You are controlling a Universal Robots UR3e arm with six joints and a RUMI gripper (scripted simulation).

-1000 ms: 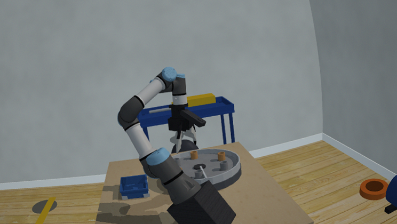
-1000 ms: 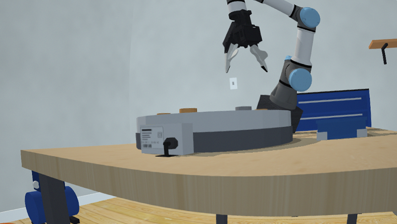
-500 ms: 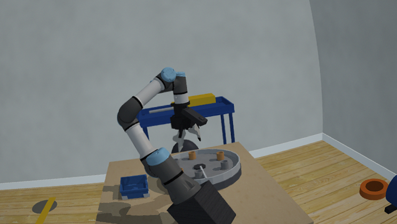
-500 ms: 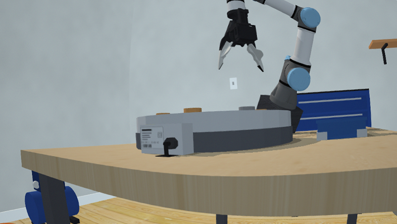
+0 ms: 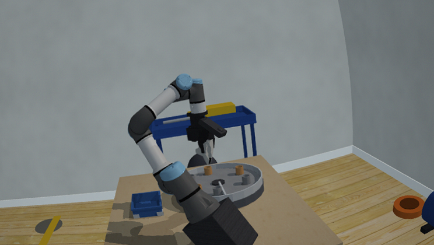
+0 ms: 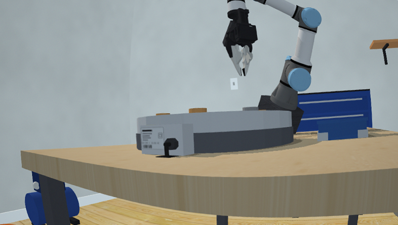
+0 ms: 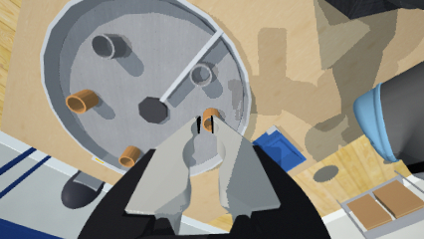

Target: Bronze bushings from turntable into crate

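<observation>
Soft daylight-like brightness, dark shadows across the tabletop, walls dim.

Top and exterior face turntable from opposite sides; wrist looks down
</observation>
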